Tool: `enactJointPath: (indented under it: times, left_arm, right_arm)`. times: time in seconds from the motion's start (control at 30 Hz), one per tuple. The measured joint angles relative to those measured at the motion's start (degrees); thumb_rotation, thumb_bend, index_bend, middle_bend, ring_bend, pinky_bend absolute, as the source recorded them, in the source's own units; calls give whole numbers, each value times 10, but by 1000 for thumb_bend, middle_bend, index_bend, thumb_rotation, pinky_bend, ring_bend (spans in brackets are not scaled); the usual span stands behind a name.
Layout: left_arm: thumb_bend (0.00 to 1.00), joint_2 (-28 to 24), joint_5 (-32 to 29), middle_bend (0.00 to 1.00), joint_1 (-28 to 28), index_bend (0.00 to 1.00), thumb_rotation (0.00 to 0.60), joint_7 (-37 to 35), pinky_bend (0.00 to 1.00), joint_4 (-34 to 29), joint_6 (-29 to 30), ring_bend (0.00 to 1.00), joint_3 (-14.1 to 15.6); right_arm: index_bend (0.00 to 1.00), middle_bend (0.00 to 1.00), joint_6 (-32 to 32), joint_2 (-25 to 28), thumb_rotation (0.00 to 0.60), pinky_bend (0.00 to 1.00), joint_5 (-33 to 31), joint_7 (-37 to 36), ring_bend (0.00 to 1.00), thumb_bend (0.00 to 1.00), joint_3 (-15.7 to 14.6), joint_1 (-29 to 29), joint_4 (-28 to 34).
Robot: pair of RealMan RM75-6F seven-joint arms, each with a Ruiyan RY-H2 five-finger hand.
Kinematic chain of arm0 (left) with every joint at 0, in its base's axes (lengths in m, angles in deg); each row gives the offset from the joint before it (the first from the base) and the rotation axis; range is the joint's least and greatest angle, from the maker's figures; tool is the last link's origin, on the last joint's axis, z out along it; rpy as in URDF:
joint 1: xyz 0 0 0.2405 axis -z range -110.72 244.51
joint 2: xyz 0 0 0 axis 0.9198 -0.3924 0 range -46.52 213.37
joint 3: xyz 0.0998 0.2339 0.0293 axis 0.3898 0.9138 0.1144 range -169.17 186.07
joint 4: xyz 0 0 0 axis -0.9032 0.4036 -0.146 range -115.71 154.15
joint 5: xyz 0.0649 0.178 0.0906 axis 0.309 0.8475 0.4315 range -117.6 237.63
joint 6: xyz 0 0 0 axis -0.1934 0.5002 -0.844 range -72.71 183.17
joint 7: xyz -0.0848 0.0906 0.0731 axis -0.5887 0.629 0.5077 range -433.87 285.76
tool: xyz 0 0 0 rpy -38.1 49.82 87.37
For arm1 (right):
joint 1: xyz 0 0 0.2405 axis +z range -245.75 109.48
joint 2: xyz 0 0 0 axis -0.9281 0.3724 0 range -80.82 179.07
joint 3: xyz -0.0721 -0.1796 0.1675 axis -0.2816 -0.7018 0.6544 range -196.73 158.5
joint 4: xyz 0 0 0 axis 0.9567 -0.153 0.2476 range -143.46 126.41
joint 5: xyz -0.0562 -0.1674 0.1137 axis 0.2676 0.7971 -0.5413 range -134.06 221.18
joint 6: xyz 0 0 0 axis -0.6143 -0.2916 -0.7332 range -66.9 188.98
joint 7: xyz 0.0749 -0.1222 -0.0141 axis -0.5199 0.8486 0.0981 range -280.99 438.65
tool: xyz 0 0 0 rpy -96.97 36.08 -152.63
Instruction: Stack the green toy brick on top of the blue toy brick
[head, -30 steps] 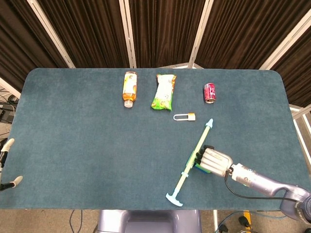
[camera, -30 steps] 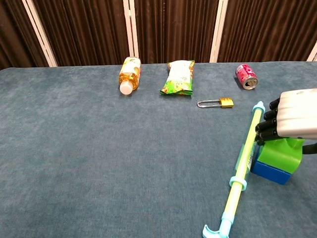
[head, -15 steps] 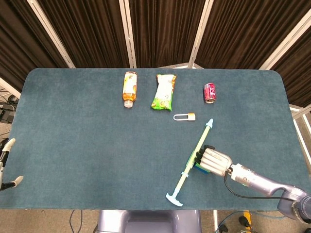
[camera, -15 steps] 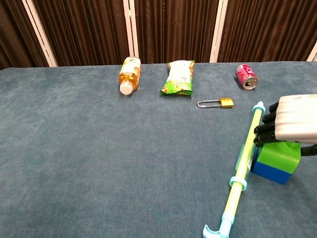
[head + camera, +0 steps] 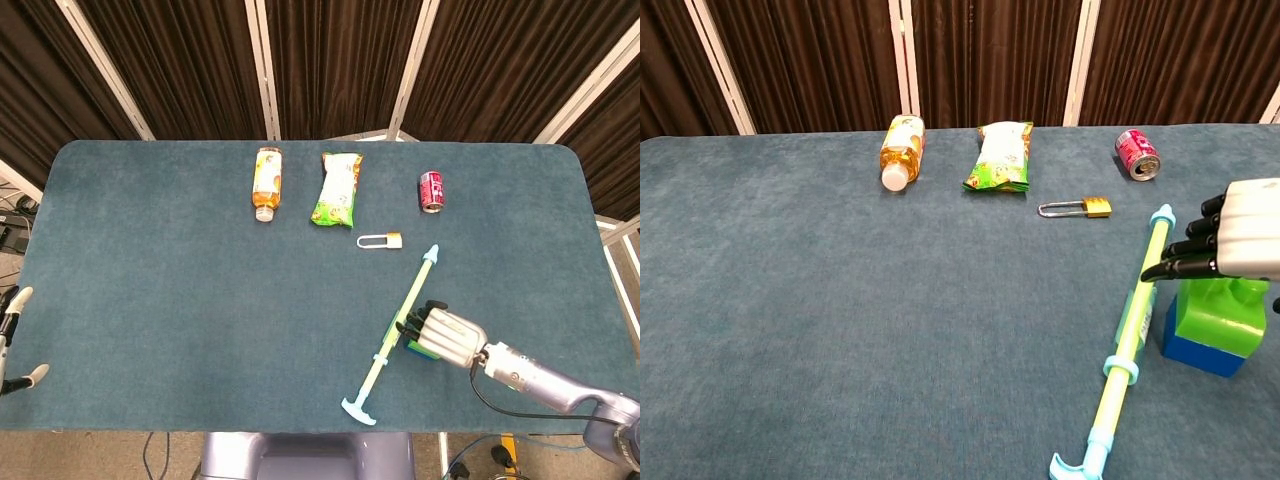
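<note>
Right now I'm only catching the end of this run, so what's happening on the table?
The green toy brick sits on top of the blue toy brick at the table's near right, beside a long yellow-green stick tool. The right hand hovers just above the stack, fingers extended and apart, holding nothing. The left hand is off the table's left edge, idle. A bottle, snack bag, padlock and red can lie untouched farther back.

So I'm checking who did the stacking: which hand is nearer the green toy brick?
The right hand: it hovers just above the green toy brick, fingers spread. The left hand is far off, at the table's opposite edge.
</note>
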Motion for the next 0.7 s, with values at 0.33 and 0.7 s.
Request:
enactJointPath:
  times: [0.33,0.7]
  left_arm:
    - [0,-9,25,0,-10,0,600,-21,0,-3,17,0,9]
    - [0,-15,53,0,-14,0,600,-43,0,8,30,0,15]
  right_arm:
    - [121,273,31,35,600,517,0,16,412,0,5,-16,38]
    - [104,193,178,107,600,182,-38,-23,241,0,16,-106,84]
